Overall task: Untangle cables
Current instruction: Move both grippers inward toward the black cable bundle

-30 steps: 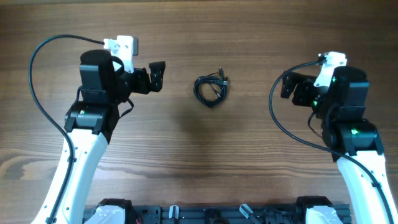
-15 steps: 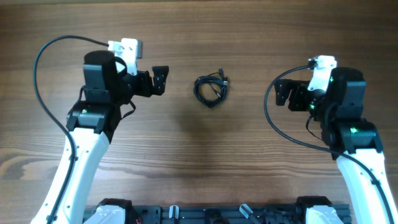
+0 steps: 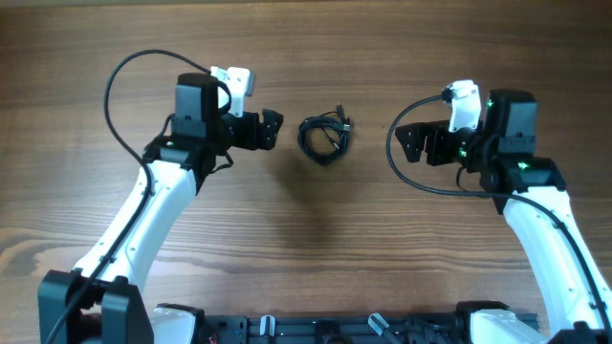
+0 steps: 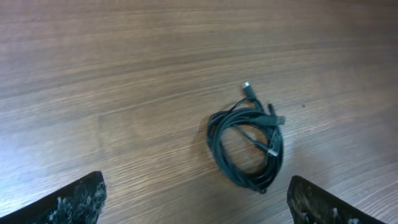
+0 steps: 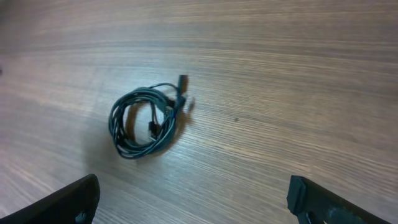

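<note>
Left end effector (image 3: 272,130) is hanging released and empty, its fingers (image 4: 81,200) sitting wide apart at the two lower corners of the wrist view. It is pointing straight across the bench (image 3: 306,258) at the cables (image 3: 325,139), which are lying just beside its tips, toward the robot's right. Right end effector (image 3: 405,143) is likewise gaping with nothing in it and facing the same bundle from the opposite side, but it is standing noticeably farther off, so the left arm is looking like the nearer one for a first pinch. Between them the cables are resting as one small loose coil, roughly round rather than long (so no real long axis to line up with), with the little plugs (image 3: 342,120) poking out at the far edge, on the right arm's side. That plug end is probably offering the right arm the cleaner grip, with the loop's near rim falling to the left.
</note>
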### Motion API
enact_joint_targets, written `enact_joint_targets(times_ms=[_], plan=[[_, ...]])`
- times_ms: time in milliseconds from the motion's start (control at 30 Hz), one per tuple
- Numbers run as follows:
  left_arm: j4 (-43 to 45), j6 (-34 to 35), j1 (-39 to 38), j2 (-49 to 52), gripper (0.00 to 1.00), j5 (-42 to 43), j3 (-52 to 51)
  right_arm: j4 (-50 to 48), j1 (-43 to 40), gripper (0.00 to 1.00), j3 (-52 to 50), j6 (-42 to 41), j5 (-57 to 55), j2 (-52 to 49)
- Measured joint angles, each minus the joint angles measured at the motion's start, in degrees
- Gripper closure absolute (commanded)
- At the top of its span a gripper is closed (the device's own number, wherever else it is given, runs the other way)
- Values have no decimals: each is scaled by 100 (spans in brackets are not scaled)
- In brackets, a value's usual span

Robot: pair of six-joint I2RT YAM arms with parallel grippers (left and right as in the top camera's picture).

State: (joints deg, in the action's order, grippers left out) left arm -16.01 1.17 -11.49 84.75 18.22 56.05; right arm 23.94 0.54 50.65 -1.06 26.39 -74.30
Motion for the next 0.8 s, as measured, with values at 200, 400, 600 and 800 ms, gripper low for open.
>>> enact_joint_targets(times_ms=[200, 400, 600, 800], plan=[[214, 0, -315, 201, 7, 146, 0, -116, 0, 7, 0, 142, 212, -345], [393, 0, -476, 835, 9, 186, 0, -131, 0, 6, 0, 422, 341, -538], [601, 0, -691, 1202, 2, 188, 0, -343, 0, 6, 0, 581, 426, -586], [883, 0, -903, 1276, 7, 186, -2, -487, 0, 6, 0, 719, 529, -935]])
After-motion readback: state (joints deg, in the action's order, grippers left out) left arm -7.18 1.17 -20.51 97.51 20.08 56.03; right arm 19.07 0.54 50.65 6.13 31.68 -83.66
